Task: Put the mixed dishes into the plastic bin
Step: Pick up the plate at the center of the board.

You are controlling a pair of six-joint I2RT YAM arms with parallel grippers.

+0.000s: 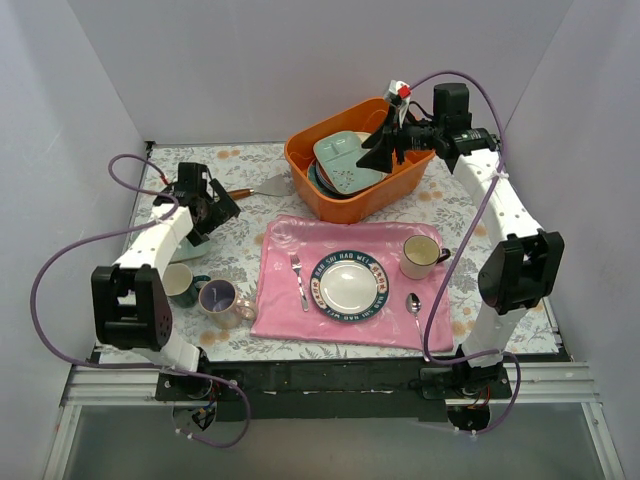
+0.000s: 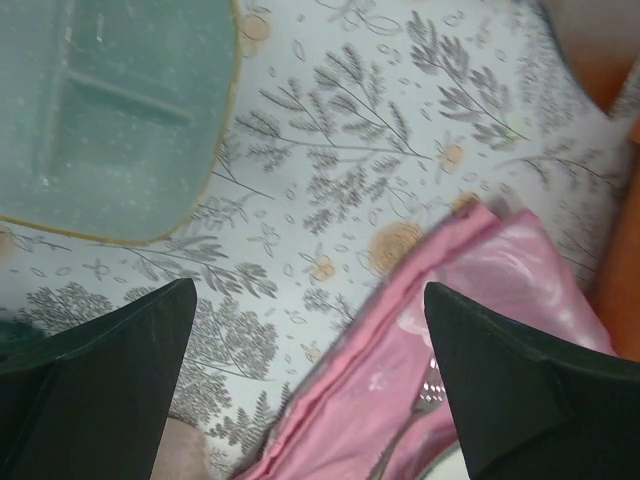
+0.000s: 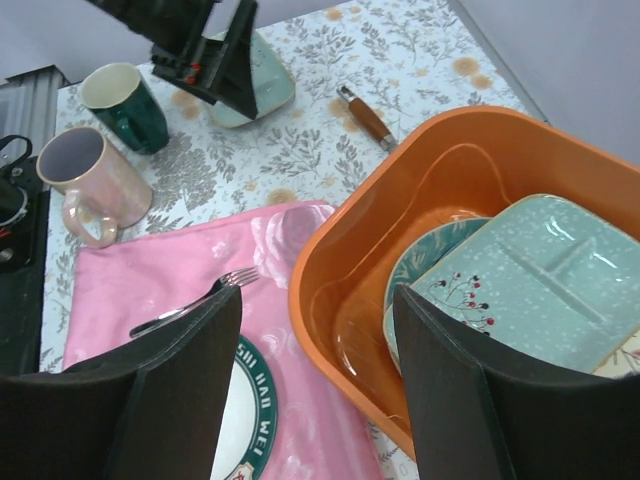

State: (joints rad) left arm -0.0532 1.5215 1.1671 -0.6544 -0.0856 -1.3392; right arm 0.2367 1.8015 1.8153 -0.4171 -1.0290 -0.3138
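Large orange rectangular plastic bin [image 1: 345, 207], far side of the table [image 1: 240, 225] — holds a pale mint squarish plate [image 3: 560, 280] lying on a teal floral round plate [image 3: 430, 265]. Right hand [image 3: 318, 300]: above the bin, fingers spread, empty. Left hand [image 2: 308, 290]: fingers spread, empty, near a second mint squarish plate [image 2: 110, 110] on the table. Dark green mug [image 3: 125, 105], lavender-lined pink mug [image 3: 95, 180] — upright, side by side on the table.

We see the bin [image 3: 350, 310] as smooth, glossy orange plastic, and the speckled mint plate [image 3: 560, 290] as glazed ceramic with a soft sheen. The pink mat [image 1: 275, 310] looks like satiny, creased cloth. The fork [image 3: 190, 303] is bright metal, and the counter [image 1: 240, 250] wears a matt flower-printed sheet.
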